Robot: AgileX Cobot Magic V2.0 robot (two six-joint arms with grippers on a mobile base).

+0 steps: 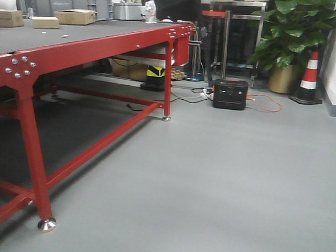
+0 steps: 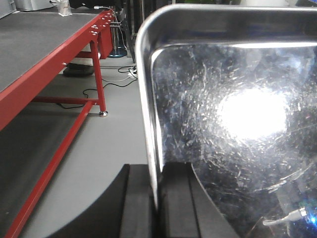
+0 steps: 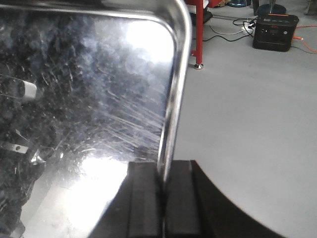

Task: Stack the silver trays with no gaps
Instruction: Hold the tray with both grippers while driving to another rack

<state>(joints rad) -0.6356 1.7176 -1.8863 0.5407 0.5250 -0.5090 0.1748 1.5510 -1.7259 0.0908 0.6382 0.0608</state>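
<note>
A silver tray [image 2: 233, 114] fills the left wrist view, shiny and scratched, held above the grey floor. My left gripper [image 2: 156, 198] is shut on its left rim, one black finger [image 2: 136, 203] outside and one inside the tray. The same tray [image 3: 84, 89] fills the right wrist view. My right gripper [image 3: 163, 198] is shut on its right rim, with one finger [image 3: 181, 198] outside. The tray and both grippers are out of the exterior front-facing view. No other silver tray shows.
A long red-framed table [image 1: 93, 44] with a dark top stands at left, its legs [image 1: 168, 81] on the grey floor. Cardboard boxes [image 1: 75, 16] lie on it. A black power unit [image 1: 230, 94], cables, a potted plant [image 1: 294, 36] and a traffic cone [image 1: 309, 76] stand at the back.
</note>
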